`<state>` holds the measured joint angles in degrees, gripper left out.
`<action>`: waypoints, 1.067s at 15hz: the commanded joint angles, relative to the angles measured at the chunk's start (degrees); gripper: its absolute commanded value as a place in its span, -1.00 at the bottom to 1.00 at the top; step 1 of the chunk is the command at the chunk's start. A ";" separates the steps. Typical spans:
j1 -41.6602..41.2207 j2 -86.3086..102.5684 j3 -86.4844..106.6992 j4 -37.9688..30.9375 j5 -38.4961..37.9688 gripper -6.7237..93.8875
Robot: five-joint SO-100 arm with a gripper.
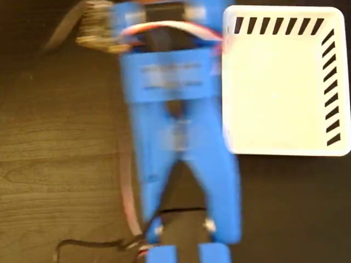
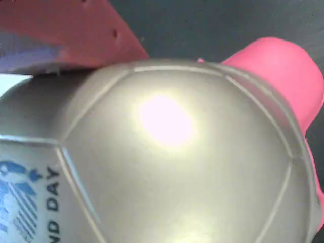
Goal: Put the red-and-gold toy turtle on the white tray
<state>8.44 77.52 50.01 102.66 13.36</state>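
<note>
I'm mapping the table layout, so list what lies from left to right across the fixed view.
Wood-grain tabletop → blue arm, blurred and reaching down the middle of the picture → white tray, striped along its top and right edges. The turtle does not show in this view.

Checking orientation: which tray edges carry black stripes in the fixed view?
The flat white rectangular tray: top and right edges are striped; left and bottom edges are plain.

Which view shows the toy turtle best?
The wrist view: the turtle's gold shell and a pink-red part fill the picture at close range. In the fixed view the blurred blue arm is in front, and no turtle shows.
</note>
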 commanded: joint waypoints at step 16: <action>23.03 -16.44 -9.14 0.26 -11.16 -0.86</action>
<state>30.85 59.15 44.30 102.13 2.11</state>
